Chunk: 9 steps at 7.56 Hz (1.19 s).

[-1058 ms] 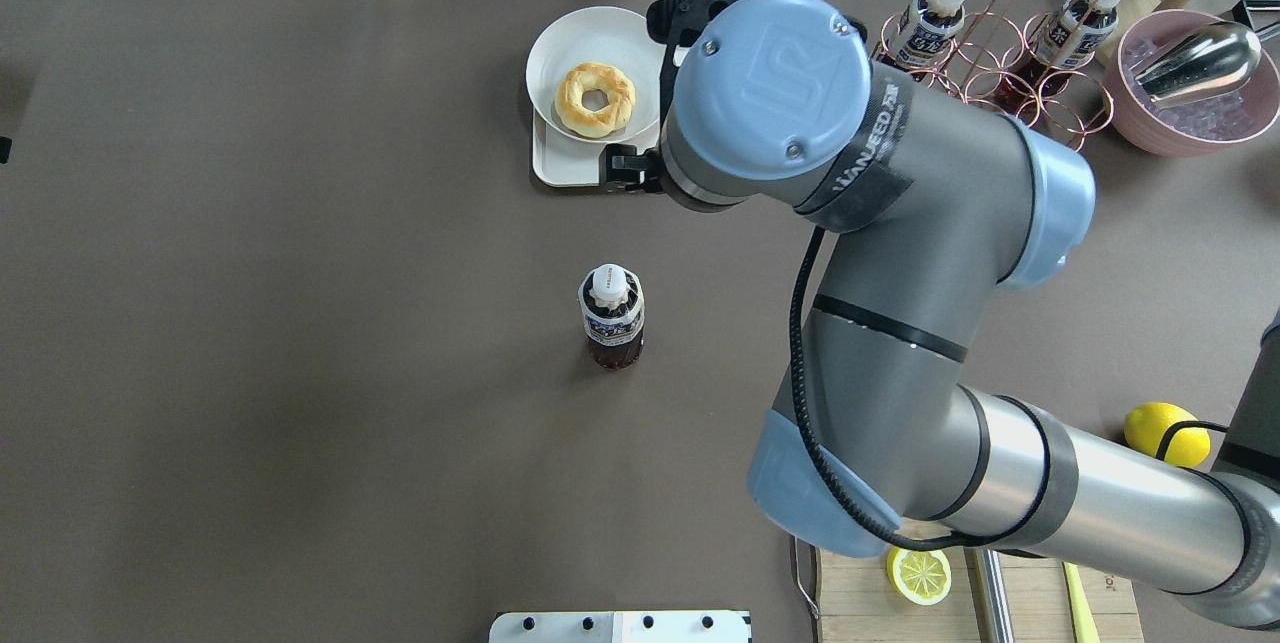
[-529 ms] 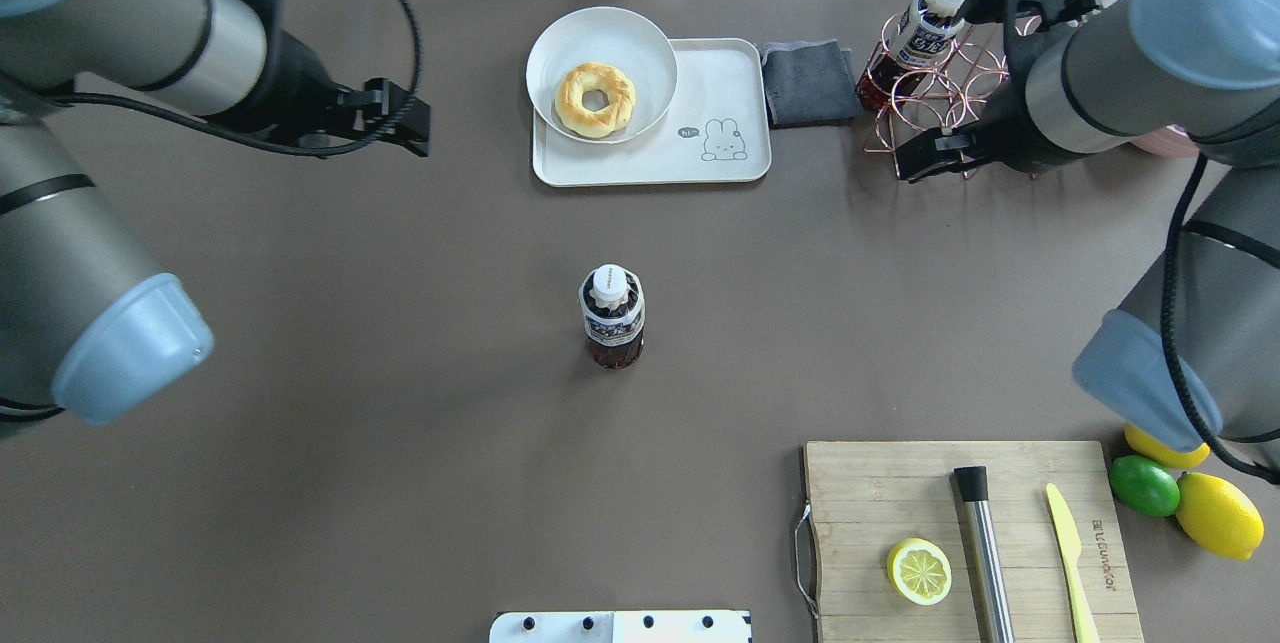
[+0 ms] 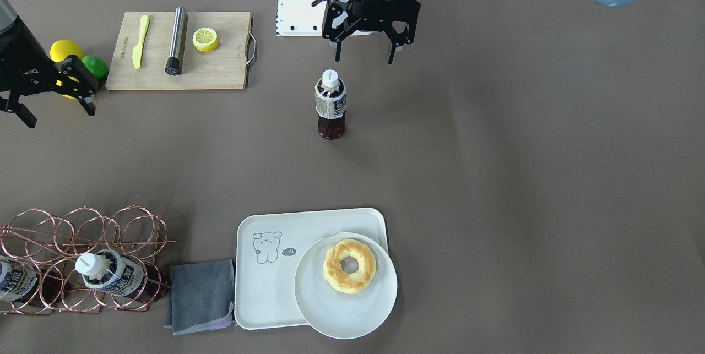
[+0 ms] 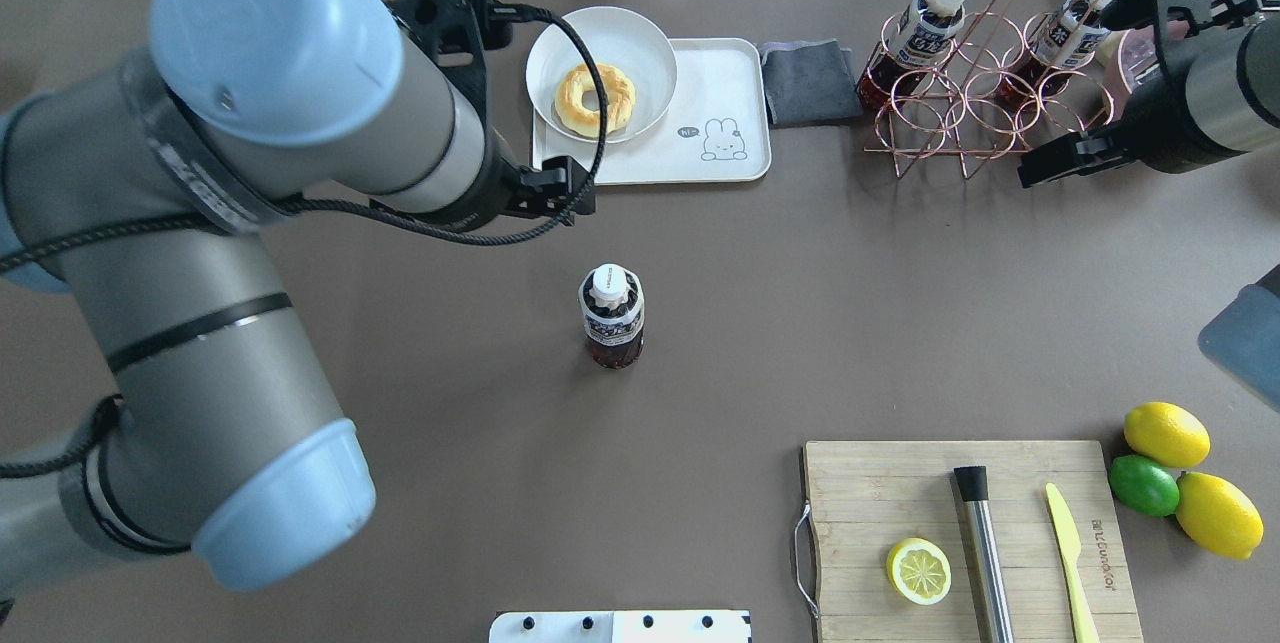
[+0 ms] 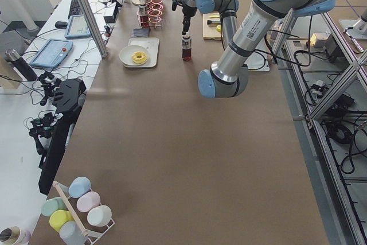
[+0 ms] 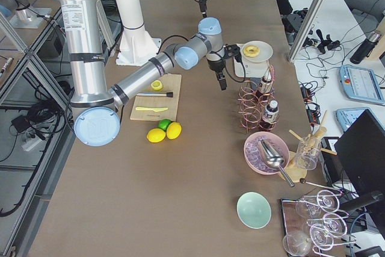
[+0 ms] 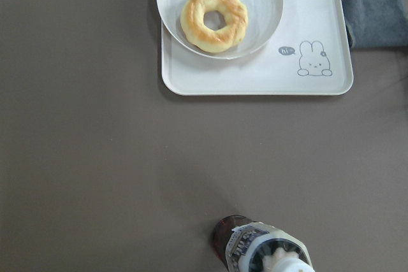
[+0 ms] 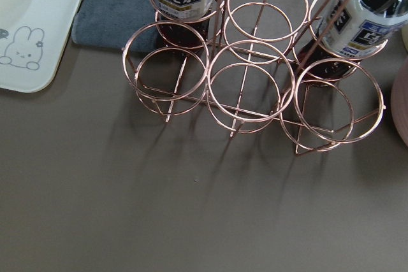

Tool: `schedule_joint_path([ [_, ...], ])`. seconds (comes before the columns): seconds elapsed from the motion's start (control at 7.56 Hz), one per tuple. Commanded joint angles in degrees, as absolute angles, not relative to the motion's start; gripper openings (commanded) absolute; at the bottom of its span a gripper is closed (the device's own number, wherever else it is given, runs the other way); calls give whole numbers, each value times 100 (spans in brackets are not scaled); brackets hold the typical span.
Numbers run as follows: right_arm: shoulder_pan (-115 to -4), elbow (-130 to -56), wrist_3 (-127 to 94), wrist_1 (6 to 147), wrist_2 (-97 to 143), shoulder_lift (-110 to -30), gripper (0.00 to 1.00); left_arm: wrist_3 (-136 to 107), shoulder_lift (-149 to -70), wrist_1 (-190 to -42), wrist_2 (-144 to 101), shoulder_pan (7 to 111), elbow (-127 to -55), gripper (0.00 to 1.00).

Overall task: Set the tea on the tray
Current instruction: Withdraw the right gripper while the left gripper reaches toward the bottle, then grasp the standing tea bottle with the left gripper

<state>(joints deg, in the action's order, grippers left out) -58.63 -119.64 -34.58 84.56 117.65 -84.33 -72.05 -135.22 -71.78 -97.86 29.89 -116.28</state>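
Left fingers (image 3: 392, 45) are wide open and empty, hovering above mid-table, close to the tea (image 4: 611, 318) but not around it. Tea stands upright mid-table, well short of the tray (image 4: 720, 83) by the far edge.

Step as I read it: approach, pre-grasp.

Next: centre over the bottle, drop, close on the body below the cap, lift, carry to the far edge. Plate (image 4: 640, 33) with doughnut (image 4: 595, 100) takes the tray's left half, so aim for the bare rabbit half.

Right fingers (image 3: 85, 95) are open and empty, by the wire rack (image 4: 965, 93) near the far right corner.
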Motion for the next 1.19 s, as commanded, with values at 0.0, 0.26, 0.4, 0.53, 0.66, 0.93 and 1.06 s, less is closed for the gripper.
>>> schedule_joint_path([
  [0.0, -6108, -11560, -3217, 7468, 11856, -9032, 100, -7532, -13719, -7181, -8719, 2215, -11408, 99],
  [0.26, -6335, -11172, -3243, 6410, 12231, -9342, 100, -7725, -13694, -7521, -8657, 2197, -11207, 99],
  [0.4, -6441, -11171, -3226, 6399, 12330, -9343, 100, -7726, -13685, -7610, -8640, 2215, -11163, 97],
  [0.53, -6451, -11180, -3217, 6398, 12331, -9343, 100, -7726, -13693, -7637, -8309, 2215, -11093, 97],
  [0.66, -6460, -11206, -3225, 6398, 12340, -9343, 100, -7734, -13659, -7907, -8210, 2206, -10909, 95],
  [0.93, -6469, -11188, -3226, 6398, 12340, -9325, 100, -7743, -13650, -8086, -8209, 2197, -10732, 88],
  [1.06, -6469, -11180, -3226, 6398, 12349, -9308, 100, -7734, -13649, -8086, -8209, 2197, -10731, 85],
])
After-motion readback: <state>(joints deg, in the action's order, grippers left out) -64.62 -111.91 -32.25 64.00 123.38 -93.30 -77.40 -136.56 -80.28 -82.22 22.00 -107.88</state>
